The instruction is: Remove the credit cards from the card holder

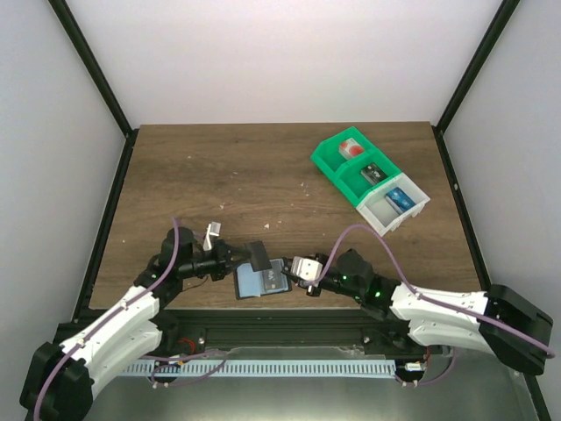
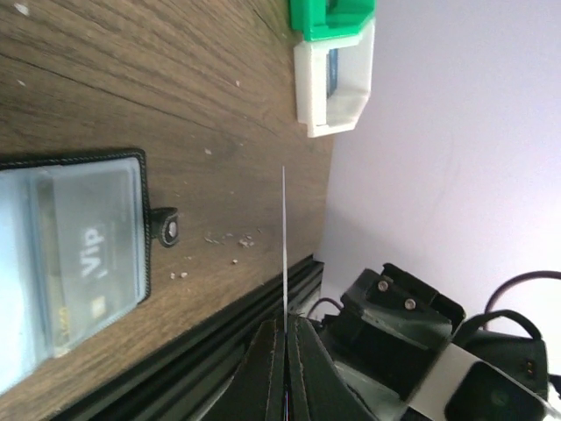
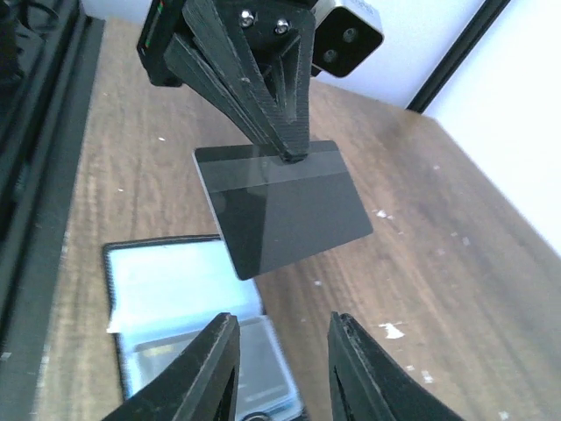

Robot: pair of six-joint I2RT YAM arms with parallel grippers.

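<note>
**Fig. 1. One card lifted clear of the open card holder at the near edge of the bench**

Surroundings: the wooden bench (image 1: 219, 167) carries scattered pale specks (image 1: 267, 223) about its middle. A compartment bin (image 1: 326, 158) lies at an angle near the far right corner, well apart from both arms.

Obstruction: in the right wrist view the left gripper (image 3: 294, 151) and the card it carries hang directly ahead of the right gripper (image 3: 282, 326), hiding part of the bench beyond. In the top view the right gripper overlaps the right end of the holder.

Containers: the bin has two green cells and one white cell. The farthest green cell holds a red-and-white item (image 1: 352, 147), the middle green cell a dark item (image 1: 374, 174), and the white cell a blue item (image 1: 401, 198). The card holder (image 1: 261, 282) lies open and flat at the near edge, about midway along it, between the two grippers. Its black tab (image 2: 165, 226) points toward the right edge. A second card (image 2: 88, 263), marked "Vip", sits under a clear pocket.

End effectors: the left gripper pinches a dark credit card (image 3: 280, 206) by one long edge. The card is raised above the holder and apart from it. The right gripper's fingers are spread, with nothing between them, well above the holder.
</note>
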